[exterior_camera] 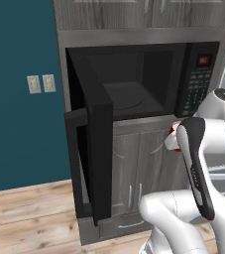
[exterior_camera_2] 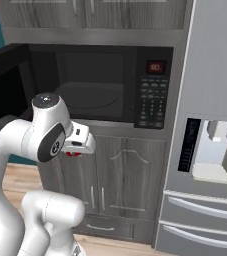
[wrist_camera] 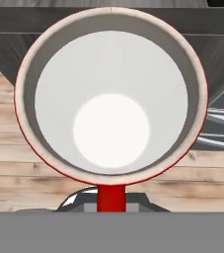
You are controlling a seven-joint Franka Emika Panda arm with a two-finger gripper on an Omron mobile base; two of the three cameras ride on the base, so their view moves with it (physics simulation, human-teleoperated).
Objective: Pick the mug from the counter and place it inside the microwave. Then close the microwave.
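The microwave stands open, its door swung out toward nine o'clock. The gripper carries the mug just below the cavity, jaws apparently pinching it. Carrying step; next, lift toward twelve and reach inside.

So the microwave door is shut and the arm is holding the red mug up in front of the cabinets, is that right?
Not quite: the microwave door is swung wide open, as the left base view shows. The rest holds: the red mug sits at the gripper in front of the cabinets.
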